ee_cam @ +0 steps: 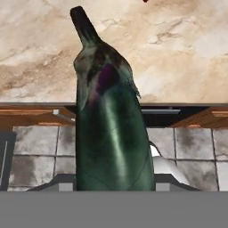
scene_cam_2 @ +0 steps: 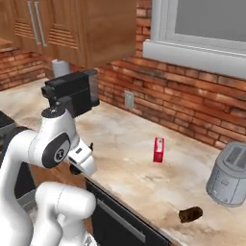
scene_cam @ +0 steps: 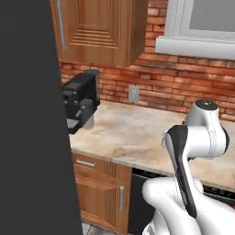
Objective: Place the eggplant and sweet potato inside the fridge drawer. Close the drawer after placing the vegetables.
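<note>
**Eggplant held over the counter's edge**

The eggplant (ee_cam: 111, 133) stands lengthwise in the hand view, stem tip pointing toward the marble counter (ee_cam: 178, 53), with the gripper clamped on its lower end. Grey floor tiles (ee_cam: 40, 151) lie below. On the counter, the sweet potato (scene_cam_2: 190, 214) lies near the toaster (scene_cam_2: 230, 180), before a brick wall (scene_cam_2: 192, 101).

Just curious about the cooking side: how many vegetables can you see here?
2. The eggplant is held in the robot's pincer, over the counter's edge. The sweet potato lies on the counter in front of the toaster. Others may be hidden.
</note>
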You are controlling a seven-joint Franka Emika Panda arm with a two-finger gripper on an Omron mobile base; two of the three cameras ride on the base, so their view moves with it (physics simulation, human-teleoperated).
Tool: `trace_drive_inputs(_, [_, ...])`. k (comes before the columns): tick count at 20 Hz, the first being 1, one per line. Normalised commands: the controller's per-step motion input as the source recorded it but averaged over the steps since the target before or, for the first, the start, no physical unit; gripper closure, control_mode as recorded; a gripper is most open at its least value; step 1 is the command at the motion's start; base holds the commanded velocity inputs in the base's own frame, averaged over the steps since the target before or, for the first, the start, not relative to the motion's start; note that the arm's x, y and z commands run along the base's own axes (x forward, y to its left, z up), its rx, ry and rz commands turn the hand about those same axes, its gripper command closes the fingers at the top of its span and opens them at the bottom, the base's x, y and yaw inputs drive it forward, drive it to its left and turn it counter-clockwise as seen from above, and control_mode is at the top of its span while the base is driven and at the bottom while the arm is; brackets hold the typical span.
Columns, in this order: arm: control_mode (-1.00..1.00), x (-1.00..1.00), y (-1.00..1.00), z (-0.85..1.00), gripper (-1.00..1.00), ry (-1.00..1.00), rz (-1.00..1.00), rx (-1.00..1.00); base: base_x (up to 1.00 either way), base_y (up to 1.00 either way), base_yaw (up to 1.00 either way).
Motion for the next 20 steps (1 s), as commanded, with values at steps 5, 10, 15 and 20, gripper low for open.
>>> trace_drive_inputs(5, [1.00, 0.00, 0.00, 0.00, 1.00, 0.00, 0.00, 0.00, -0.50, -0.01, 0.66])
trace_drive_inputs(10, [1.00, 0.00, 0.00, 0.00, 1.00, 0.00, 0.00, 0.00, -0.56, 0.50, 0.39])
trace_drive_inputs(15, [1.00, 0.00, 0.00, 0.00, 1.00, 0.00, 0.00, 0.00, -0.59, 0.58, 0.35])
trace_drive_inputs(20, [1.00, 0.00, 0.00, 0.00, 1.00, 0.00, 0.00, 0.00, -0.86, -0.08, 0.45])
